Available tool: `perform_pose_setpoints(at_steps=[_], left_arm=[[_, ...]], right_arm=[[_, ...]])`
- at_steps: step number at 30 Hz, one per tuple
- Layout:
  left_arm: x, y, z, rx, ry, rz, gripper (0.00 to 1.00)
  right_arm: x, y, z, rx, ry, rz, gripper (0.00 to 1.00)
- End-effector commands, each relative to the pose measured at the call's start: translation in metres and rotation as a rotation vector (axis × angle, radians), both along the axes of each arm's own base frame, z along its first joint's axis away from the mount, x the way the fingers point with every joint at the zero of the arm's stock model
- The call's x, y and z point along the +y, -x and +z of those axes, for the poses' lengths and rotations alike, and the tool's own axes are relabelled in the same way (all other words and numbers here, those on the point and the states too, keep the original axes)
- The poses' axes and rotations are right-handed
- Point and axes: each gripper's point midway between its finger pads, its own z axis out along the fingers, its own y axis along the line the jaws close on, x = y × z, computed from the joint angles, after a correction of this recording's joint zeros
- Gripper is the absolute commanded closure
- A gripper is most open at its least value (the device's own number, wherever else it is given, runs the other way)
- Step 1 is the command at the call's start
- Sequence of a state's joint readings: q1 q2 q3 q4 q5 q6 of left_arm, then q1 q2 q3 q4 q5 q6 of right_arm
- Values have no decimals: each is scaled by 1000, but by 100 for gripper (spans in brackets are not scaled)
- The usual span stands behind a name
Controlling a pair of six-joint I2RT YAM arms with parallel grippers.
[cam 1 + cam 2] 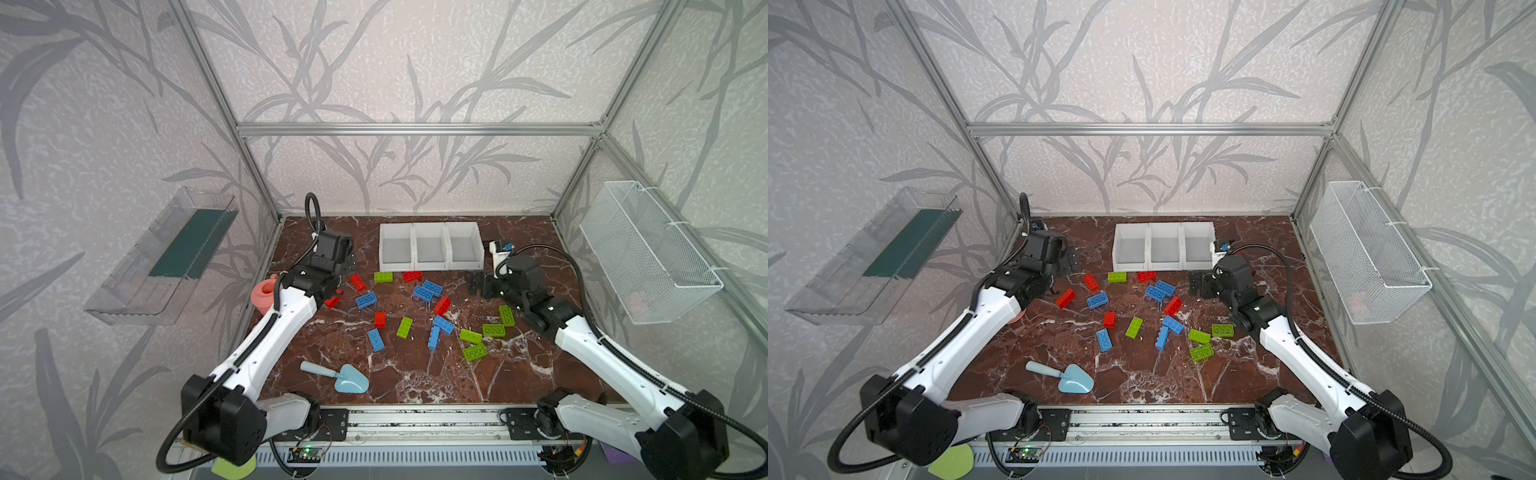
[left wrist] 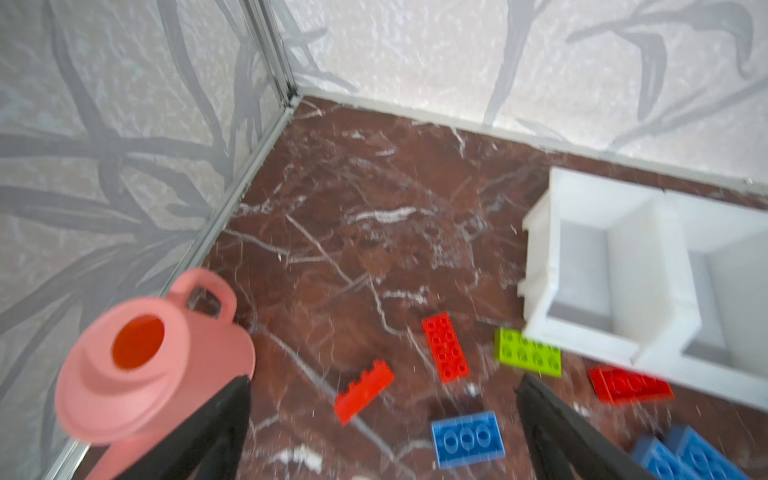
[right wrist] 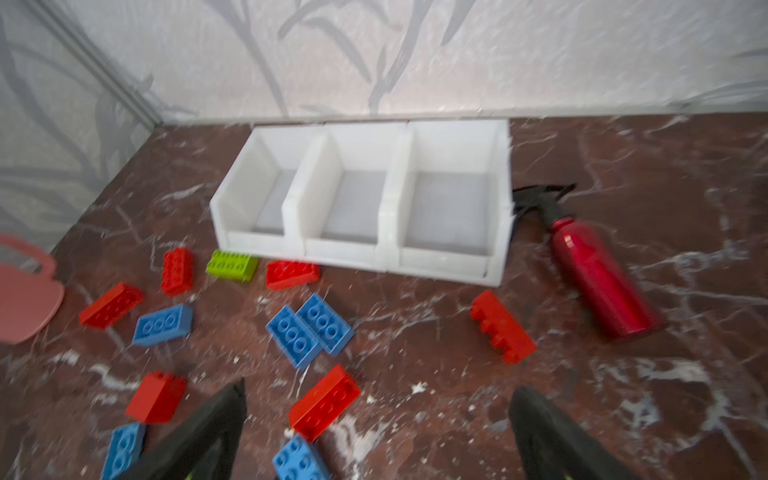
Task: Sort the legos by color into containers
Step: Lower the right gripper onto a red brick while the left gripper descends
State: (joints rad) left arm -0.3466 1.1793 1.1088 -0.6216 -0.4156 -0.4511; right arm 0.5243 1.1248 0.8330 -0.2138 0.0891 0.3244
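Note:
Red, blue and lime green legos lie scattered over the middle of the brown marble table, among them a red one (image 1: 357,281), a blue pair (image 1: 428,289) and a green cluster (image 1: 474,352). The three joined white containers (image 1: 431,266) (image 1: 1165,266) stand at the back, and nothing lies in them (image 3: 365,249). My left gripper (image 1: 348,264) (image 2: 384,380) is open above a red lego (image 2: 365,395) lying on its side and a blue one (image 2: 467,438). My right gripper (image 1: 478,284) (image 3: 377,390) is open with nothing between its fingers.
A pink watering can (image 1: 262,296) (image 2: 153,361) stands at the left wall beside my left arm. A red bottle (image 3: 598,274) lies right of the containers. A light blue trowel (image 1: 338,378) lies near the front. A wire basket (image 1: 648,253) and a clear tray (image 1: 166,257) hang on the side walls.

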Motion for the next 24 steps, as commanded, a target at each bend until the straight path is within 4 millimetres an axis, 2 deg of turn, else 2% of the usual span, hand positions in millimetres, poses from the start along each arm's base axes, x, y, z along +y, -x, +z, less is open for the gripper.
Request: perform_pose_setpoints(at_steps=[1,4,8,12,16,24], left_arm=[[1,59,-30,148,64,-22,1],[-4,74,-48,143,121,-52,1],[-10,85,-59,136,155,-104,1],[-18,89,-51,123,182,-164,1],[-18,94,-43,79,198,-185,1],[-19,99,-33,11,237,-198,1]], right_arm=[[7,19,-31,162,21,-30,0],[17,16,-56,230,-4,-61,2],[30,6,-83,293,7,-103,5],[42,-1,-106,351,28,-122,10],[46,-7,-129,394,70,-148,12],[69,-19,-152,431,77,-170,12]])
